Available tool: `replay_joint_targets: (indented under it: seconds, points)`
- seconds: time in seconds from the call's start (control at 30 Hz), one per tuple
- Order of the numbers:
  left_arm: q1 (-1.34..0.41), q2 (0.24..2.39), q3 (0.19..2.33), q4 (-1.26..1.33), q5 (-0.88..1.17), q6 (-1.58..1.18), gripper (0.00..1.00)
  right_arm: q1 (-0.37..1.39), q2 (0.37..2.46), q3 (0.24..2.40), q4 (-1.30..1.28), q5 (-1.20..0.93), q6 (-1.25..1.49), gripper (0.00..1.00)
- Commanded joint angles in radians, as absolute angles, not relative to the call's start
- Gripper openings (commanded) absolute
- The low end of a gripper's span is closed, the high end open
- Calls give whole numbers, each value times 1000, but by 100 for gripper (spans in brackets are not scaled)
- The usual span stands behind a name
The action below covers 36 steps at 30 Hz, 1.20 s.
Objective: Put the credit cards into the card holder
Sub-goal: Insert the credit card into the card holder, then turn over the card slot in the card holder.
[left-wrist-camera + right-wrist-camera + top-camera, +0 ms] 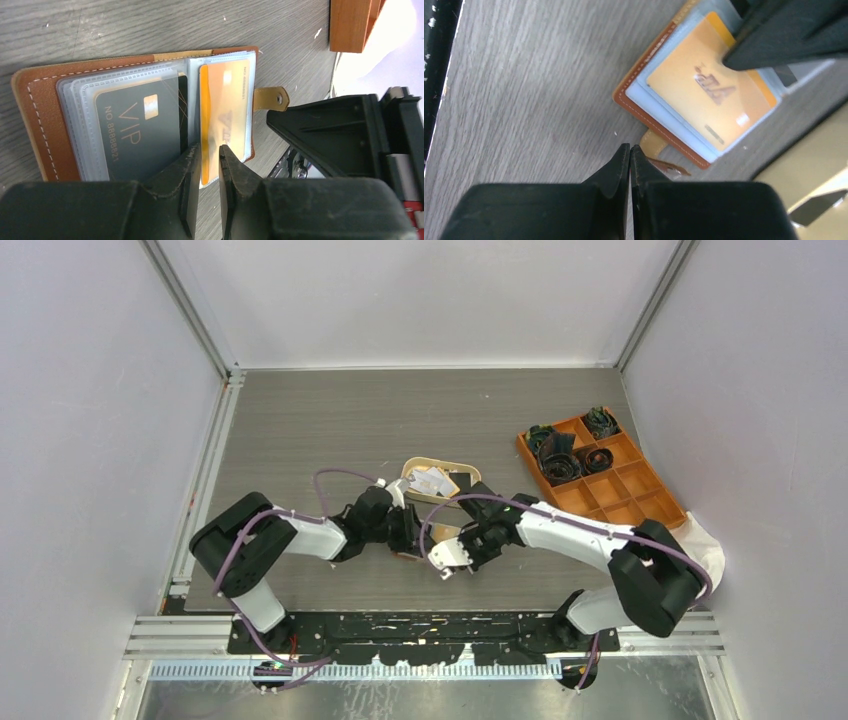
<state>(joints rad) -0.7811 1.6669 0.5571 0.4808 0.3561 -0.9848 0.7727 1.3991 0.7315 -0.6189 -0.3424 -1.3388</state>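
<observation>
Brown leather card holder [40,125] lies opened flat, an orange card [227,115] and a grey VIP card [135,135] already in its clear sleeves [75,100]. Your left gripper [210,155] sits at its fold, fingers a slit apart, likely pinning it open; whether it nips a sleeve you cannot tell. Your right gripper [630,155], pressed together and empty, hovers just beside its snap tab [654,142]. More cards [430,481] wait in the cream tray [462,472] just beyond it.
</observation>
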Motion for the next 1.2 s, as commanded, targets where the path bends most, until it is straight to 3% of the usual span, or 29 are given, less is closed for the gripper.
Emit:
replay_joint_targets:
  seconds: [0.0, 0.27, 0.37, 0.5, 0.6, 0.67, 0.87, 1.03, 1.17]
  points:
    - [-787, 1654, 542, 616, 330, -1000, 21, 715, 1305, 793, -669, -414, -1291, 10]
    - [-787, 1322, 467, 459, 180, -813, 25, 663, 1211, 801, -713, -720, -1172, 14]
    - [-786, 1174, 429, 399, 118, -718, 28, 690, 1240, 757, -660, -744, -1168, 14]
    - [-779, 1027, 346, 354, 24, -629, 51, 772, 1307, 738, -572, -642, -1124, 12]
    - [-774, 927, 284, 318, -64, -632, 74, 830, 1366, 739, -520, -547, -1095, 11]
    - [-765, 878, 250, 309, -70, -635, 83, 856, 1406, 749, -507, -491, -1085, 10]
    - [-750, 865, 214, 312, -52, -684, 79, 885, 1468, 770, -476, -362, -1059, 9]
    - [-747, 993, 226, 371, -12, -743, 64, 879, 1470, 774, -457, -262, -1052, 10]
    - [-746, 1100, 234, 447, 31, -782, 58, 833, 1457, 781, -455, -224, -1042, 10]
